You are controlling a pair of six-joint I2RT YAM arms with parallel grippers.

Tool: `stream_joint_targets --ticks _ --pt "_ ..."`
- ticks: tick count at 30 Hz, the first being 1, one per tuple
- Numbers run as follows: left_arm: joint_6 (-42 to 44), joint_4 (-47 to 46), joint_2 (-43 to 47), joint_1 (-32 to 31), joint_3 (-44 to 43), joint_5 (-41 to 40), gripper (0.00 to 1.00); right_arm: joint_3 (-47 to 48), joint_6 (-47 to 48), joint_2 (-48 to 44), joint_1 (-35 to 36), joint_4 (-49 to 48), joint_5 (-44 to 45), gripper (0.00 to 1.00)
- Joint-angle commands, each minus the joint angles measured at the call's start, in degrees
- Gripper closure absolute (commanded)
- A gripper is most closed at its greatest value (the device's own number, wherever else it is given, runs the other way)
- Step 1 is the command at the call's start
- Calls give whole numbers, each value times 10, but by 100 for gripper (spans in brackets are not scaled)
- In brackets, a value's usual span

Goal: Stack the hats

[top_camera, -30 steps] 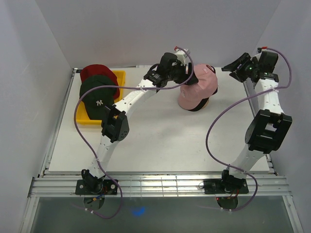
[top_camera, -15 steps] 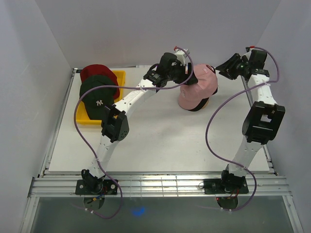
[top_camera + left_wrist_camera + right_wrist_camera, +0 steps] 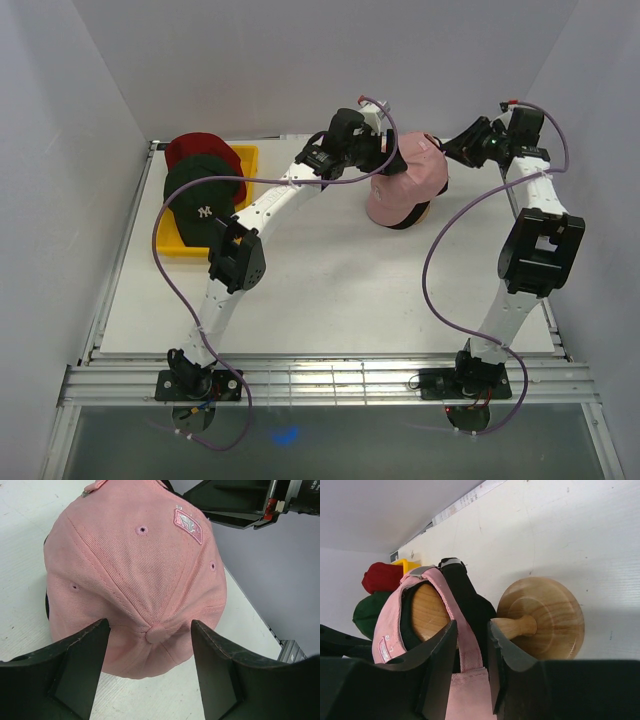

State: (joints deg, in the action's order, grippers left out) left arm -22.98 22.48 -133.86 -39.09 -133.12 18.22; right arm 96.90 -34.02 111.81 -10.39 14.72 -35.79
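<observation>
From above, the pink cap (image 3: 408, 180) hid nearly all of the wooden stand (image 3: 424, 211). I couldn't tell whether my right claw (image 3: 471, 630) actually touched its back band.

Top view: taken from high above and behind the arm bases, angled down over the whole table (image 3: 330, 300), distant. Left wrist view is aimed steeply down on the crown of the pink cap (image 3: 140, 570) — very close, the frame nearly filled. Right wrist view is held low, looking across the table at the cap's open underside and the wooden stand (image 3: 540, 620) — also close. The pink cap is shared by all three views; the dark red cap (image 3: 195, 148) only by the top and right wrist views.
</observation>
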Motion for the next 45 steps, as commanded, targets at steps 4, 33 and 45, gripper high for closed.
stream_joint_targets --ticks 4,33,45 --pt "0 8 11 3 -14 -6 23 -18 10 -27 2 -18 -14 65" --pt "0 13 15 2 -13 -11 23 -53 32 -73 2 2 0 66" --pt "-7 9 11 2 -14 -11 23 -87 48 -83 2 6 0 69"
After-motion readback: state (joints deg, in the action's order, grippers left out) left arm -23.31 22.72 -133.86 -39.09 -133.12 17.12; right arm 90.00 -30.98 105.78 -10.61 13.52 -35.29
